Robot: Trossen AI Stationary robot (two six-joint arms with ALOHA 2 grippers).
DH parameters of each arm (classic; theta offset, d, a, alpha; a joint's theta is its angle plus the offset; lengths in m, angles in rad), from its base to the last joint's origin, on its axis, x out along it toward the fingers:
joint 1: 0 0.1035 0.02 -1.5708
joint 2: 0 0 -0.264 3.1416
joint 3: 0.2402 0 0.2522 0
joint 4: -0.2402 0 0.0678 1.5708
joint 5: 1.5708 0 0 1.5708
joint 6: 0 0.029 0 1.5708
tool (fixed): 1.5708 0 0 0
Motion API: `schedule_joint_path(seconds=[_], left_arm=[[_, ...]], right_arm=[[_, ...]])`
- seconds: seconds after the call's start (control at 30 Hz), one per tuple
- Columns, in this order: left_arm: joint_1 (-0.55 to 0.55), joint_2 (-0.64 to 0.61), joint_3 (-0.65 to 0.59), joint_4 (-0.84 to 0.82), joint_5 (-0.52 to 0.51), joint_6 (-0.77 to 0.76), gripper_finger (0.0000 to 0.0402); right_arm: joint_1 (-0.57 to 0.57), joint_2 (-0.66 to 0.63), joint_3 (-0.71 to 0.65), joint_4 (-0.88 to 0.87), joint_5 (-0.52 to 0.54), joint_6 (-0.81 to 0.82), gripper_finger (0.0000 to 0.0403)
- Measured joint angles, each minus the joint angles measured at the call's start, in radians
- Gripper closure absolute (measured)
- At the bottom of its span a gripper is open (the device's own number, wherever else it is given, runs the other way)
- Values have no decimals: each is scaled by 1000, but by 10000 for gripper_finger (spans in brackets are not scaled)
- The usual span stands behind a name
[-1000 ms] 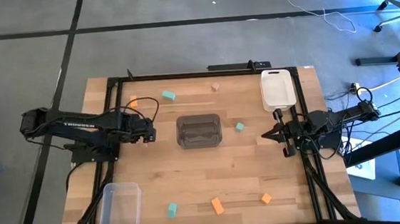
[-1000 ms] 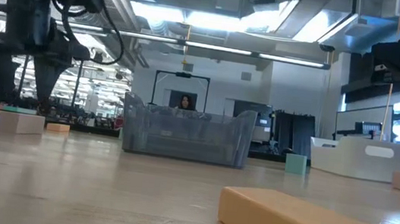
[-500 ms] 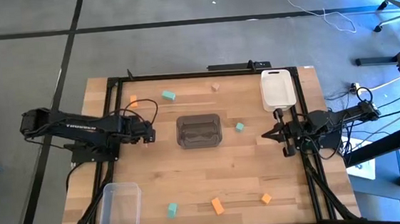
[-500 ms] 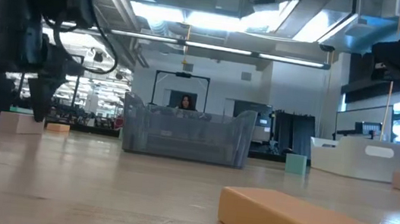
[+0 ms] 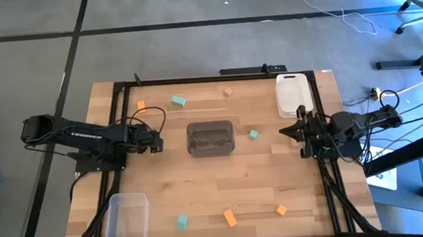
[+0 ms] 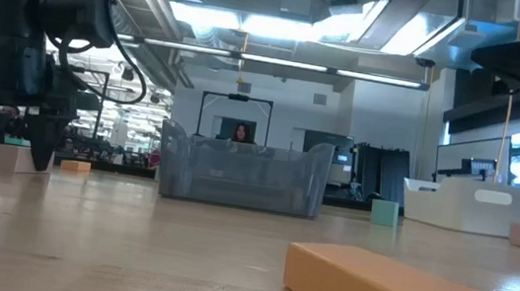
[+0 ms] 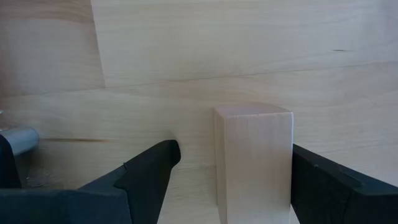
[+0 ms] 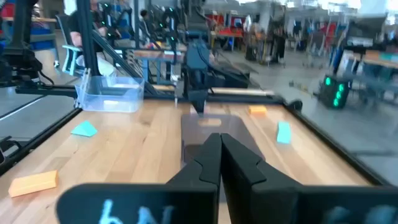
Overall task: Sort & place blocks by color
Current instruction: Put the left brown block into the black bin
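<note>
The left gripper sits low just left of the dark grey plastic bin, fingers spread wide on either side of a small tan bare-wood block (not squeezing it, there's a gap on one side only). The right gripper hangs well to the right of that bin, fingers pressed together, holding nothing. The other small orange and teal blocks lie scattered around the bin, e.g. a teal block just right of it and an orange block nearer the front edge.
</note>
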Motion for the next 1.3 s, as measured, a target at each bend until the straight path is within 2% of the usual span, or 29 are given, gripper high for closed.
schedule_joint_path(seconds=[0.5,0.97,1.1,1.3], left_arm=[[0,1,-1,8,-30,4,127],[0,1,-1,8,-23,3,128],[1,13,-1,8,-20,-1,150],[1,37,1,0,-3,3,216]], right_arm=[[0,182,182,-165,3,88,393],[0,344,281,-163,3,101,393],[0,366,298,-162,3,100,393],[0,374,305,-161,2,100,393]])
